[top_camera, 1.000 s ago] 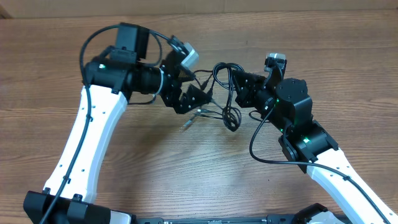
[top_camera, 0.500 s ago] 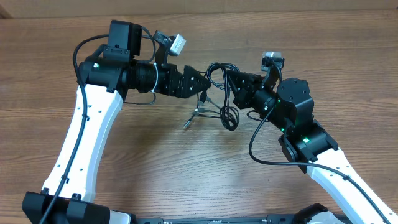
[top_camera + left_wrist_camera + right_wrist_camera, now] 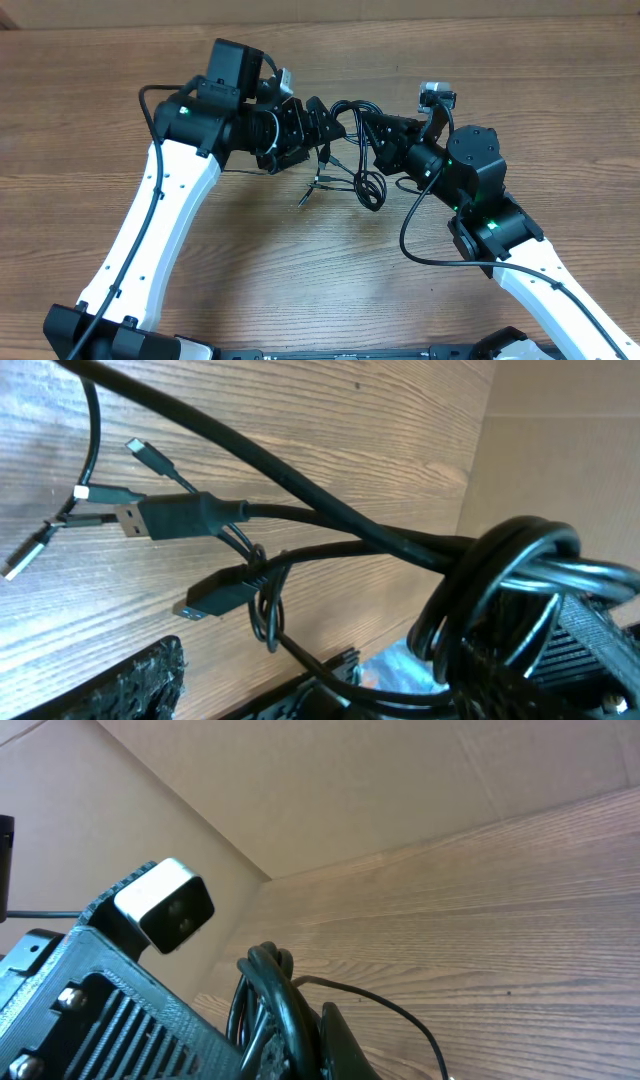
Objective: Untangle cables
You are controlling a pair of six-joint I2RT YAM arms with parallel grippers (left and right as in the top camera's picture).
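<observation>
Left arm (image 3: 150, 230) is raised from the near-left corner and bent at the elbow toward centre. Left gripper (image 3: 318, 118) is pointed right; its jaws are parted wide, and only one textured finger (image 3: 140, 680) is seen in the left wrist view. Right arm (image 3: 520, 250) is raised from the near-right and folded back leftward. Right gripper (image 3: 378, 136) is aimed left, tip close to the left gripper, jaws clamped on the cables (image 3: 347, 106).

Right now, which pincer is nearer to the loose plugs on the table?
Left. The left pincer is just beyond the plugs; the right pincer, holding the cables, sits farther off to the side.
</observation>
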